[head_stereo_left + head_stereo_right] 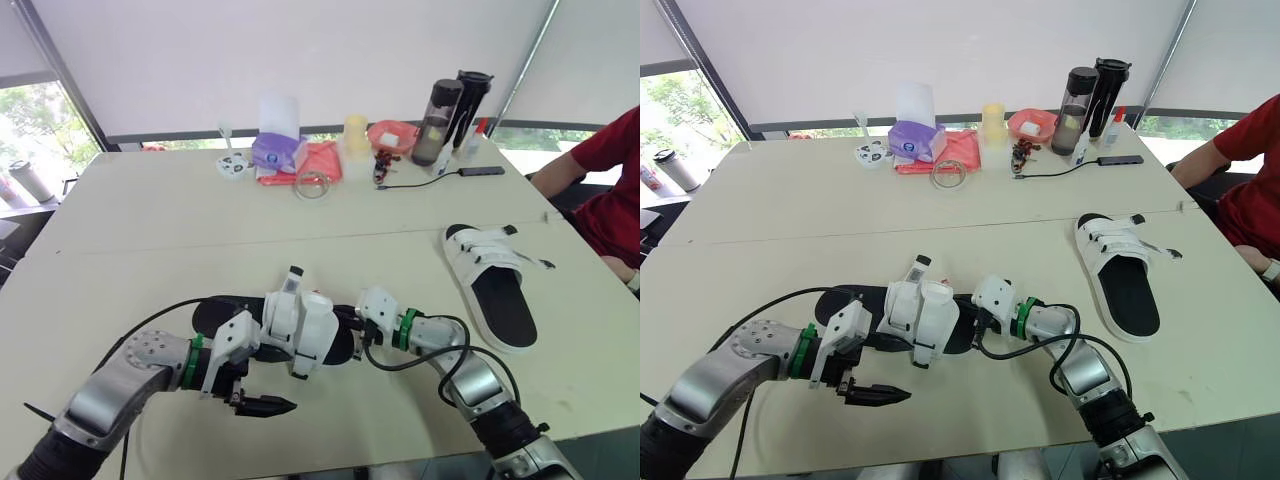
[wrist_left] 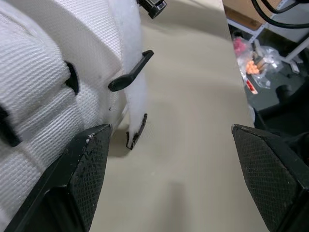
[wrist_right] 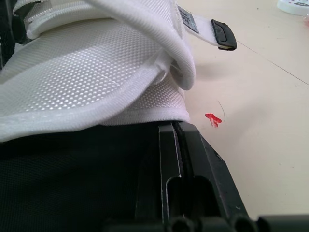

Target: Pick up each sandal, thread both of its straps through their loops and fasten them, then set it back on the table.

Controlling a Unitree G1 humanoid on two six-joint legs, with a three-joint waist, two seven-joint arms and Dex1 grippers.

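Observation:
The near sandal (image 1: 305, 330), black-soled with white mesh straps, lies in front of me at the table's middle. One strap end with a black tip (image 1: 293, 276) sticks upward. My left gripper (image 1: 262, 405) is open just in front of the sandal, its fingers (image 2: 82, 169) spread wide beside the white upper and a loose strap tip (image 2: 136, 131). My right gripper (image 1: 347, 325) is at the sandal's right end, its fingers (image 3: 186, 154) pressed together against the black sole's edge under the white upper. A second sandal (image 1: 490, 280) lies flat at the right.
Along the far edge stand a tissue pack (image 1: 277, 150), a tape roll (image 1: 312, 186), a red bowl (image 1: 392, 135), two dark bottles (image 1: 452, 115) and a black cable (image 1: 440, 176). A person in red (image 1: 610, 190) sits at the right.

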